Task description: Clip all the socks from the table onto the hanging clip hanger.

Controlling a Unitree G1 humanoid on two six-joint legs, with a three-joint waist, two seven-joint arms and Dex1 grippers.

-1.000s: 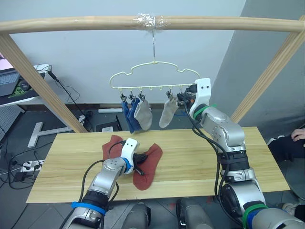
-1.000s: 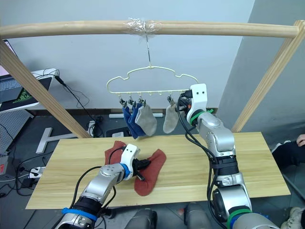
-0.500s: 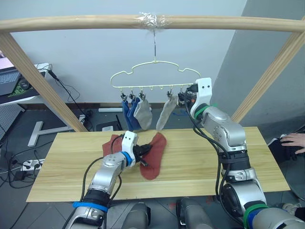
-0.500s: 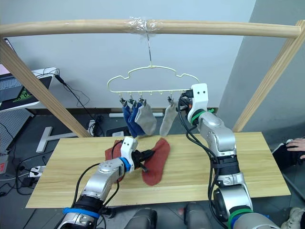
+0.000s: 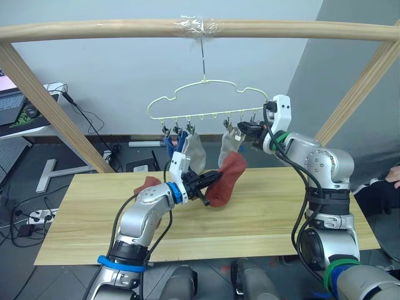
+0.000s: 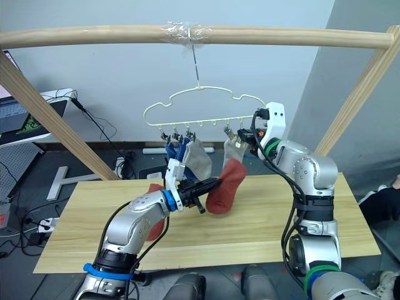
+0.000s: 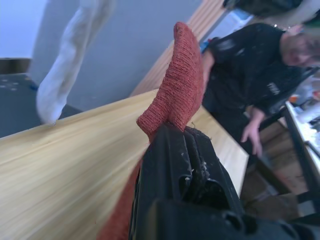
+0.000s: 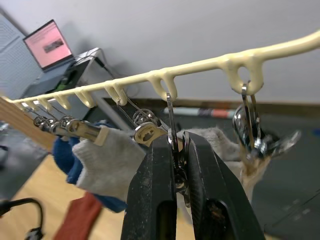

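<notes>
Pale-yellow clip hanger (image 5: 203,100), cloud-outlined, hung by its metal hook from a taped spot on the wooden frame bar (image 5: 125,29). Along its lower rail, a row of small metal clips: two blue socks (image 5: 170,142) and a light grey sock (image 5: 194,152) bunched together toward the left end, a second grey sock (image 5: 229,147) hanging alone farther right, near the right gripper.

Left gripper (image 5: 211,182) raised above the table (image 5: 262,206), fingers clenched on the side of a rust-red sock (image 5: 226,181); sock off the wood, just below and in front of the lone grey sock. Second rust-red sock (image 5: 147,184) lying on the tabletop, mostly hidden behind the left forearm.

Right gripper (image 8: 178,150) up at the rail, black fingers pinched on one metal clip (image 8: 172,131) in the right wrist view; whether that clip's mouth is sprung apart, hard to tell at this angle.

Head views: the whole layout, hanger over table. Left wrist view: ribbed knit of the red sock folded between the fingers (image 7: 172,150), plus a seated person (image 7: 260,65) in dark clothing beyond the table's far end. Right wrist view: a laptop (image 8: 48,45) with a pink screen in the background and an empty clip (image 8: 252,132) dangling beside the pinched one.
</notes>
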